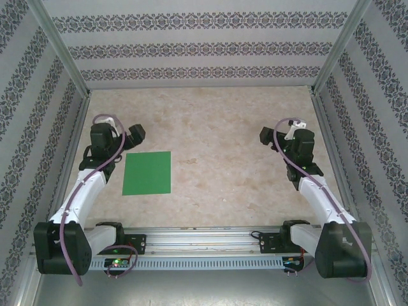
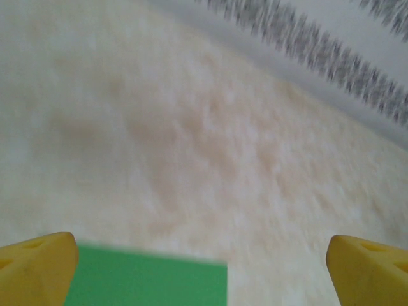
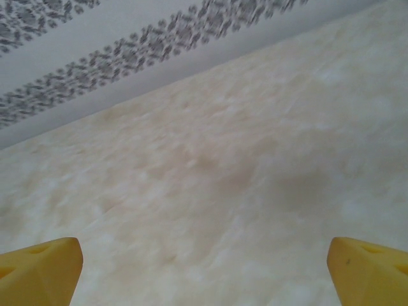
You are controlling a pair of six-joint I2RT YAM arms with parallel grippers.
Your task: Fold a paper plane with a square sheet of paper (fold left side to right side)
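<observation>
The square sheet of paper (image 1: 147, 173) is a plain, bright green with no print. The table (image 1: 223, 127) is cream-beige, mottled with faint tan marbling. The walls (image 1: 191, 48) are pale grey-white, crossed by bands of dark, lace-like floral ornament. The left arm (image 1: 83, 191) and right arm (image 1: 322, 194) have black joints and white links, each trailed by a mauve cable (image 1: 62, 245). The fingertips (image 2: 38, 268) of the left gripper (image 2: 203, 255) are yellow, as are the fingertips (image 3: 366, 271) of the right gripper (image 3: 204, 255).
</observation>
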